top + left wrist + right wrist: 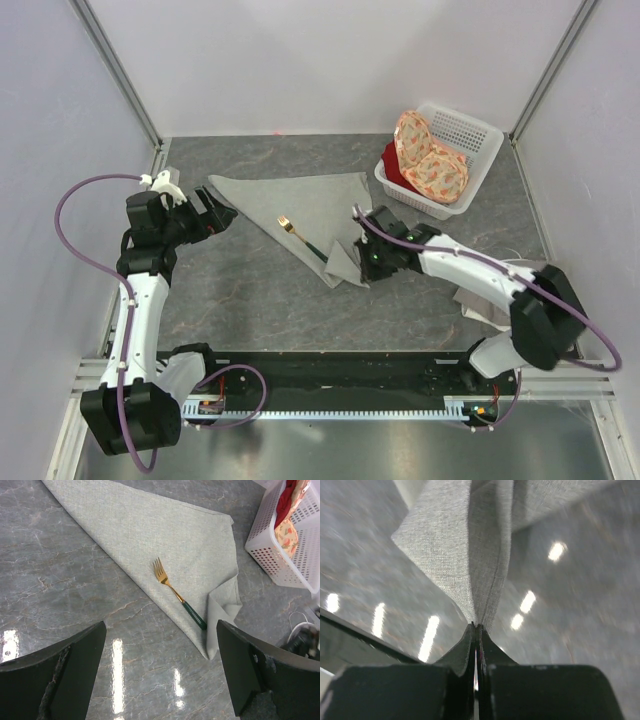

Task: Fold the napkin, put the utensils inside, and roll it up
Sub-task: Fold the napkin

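top external: napkin (300,200) lies as a triangle on the table (250,290), with the fork (298,236) along its 7 o'clock edge. right gripper (476,629) is clamped on the napkin's 5 o'clock corner (cloth creased between the pads). left gripper (222,214) is spread wide at 9 o'clock, holding nothing.

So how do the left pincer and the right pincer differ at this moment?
The left pincer stands wide open; the right pincer is shut. The left pincer holds nothing, beside the left corner of the napkin; the right pincer pinches a fold of the napkin at its near corner. Both have black fingers and are close to the napkin.
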You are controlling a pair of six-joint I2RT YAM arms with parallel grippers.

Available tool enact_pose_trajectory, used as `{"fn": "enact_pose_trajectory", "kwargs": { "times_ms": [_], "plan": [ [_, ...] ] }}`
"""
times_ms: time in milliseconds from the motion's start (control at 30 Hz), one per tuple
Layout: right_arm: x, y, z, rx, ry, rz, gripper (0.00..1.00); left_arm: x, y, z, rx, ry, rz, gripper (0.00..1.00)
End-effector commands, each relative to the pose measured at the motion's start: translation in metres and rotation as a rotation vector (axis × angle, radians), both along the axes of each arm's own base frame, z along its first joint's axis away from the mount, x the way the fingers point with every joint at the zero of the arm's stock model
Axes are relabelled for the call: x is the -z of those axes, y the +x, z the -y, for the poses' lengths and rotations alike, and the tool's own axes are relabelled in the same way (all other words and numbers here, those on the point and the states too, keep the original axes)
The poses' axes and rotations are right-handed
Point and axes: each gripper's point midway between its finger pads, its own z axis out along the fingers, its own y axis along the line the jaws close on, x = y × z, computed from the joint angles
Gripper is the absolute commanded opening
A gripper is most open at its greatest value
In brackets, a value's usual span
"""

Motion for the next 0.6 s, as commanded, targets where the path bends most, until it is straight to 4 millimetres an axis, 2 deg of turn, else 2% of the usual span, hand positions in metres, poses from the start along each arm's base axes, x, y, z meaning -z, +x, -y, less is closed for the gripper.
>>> {"fn": "enact_pose_trajectory", "kwargs": {
  "times_ms": [0,67,133,267,467,500,567],
  "plan": [
    [0.020,-0.045,0.063,0.121,-0.141,-0.059,0.00,-0.008,0.004,0.004,0.009,-0.029,0.029,0.98],
    [0.021,-0.055,0.076,0.147,-0.157,-0.059,0.00,-0.008,0.004,0.003,0.008,-0.028,0.031,0.98],
    [0.031,-0.067,0.091,0.174,-0.195,-0.085,0.00,-0.007,0.004,0.003,0.007,-0.027,0.028,0.98],
    [0.037,-0.076,0.109,0.210,-0.244,-0.088,0.00,-0.007,0.004,0.002,0.003,-0.025,0.030,0.98],
    [0.039,-0.085,0.121,0.229,-0.285,-0.113,0.00,-0.007,0.003,0.001,-0.002,-0.021,0.032,0.98],
    [0.040,-0.087,0.121,0.231,-0.287,-0.123,0.02,-0.008,0.003,0.002,-0.002,-0.020,0.033,0.98],
    [0.041,-0.092,0.122,0.234,-0.292,-0.146,0.16,-0.008,0.003,0.001,-0.003,-0.019,0.035,0.98]
  ]
}}
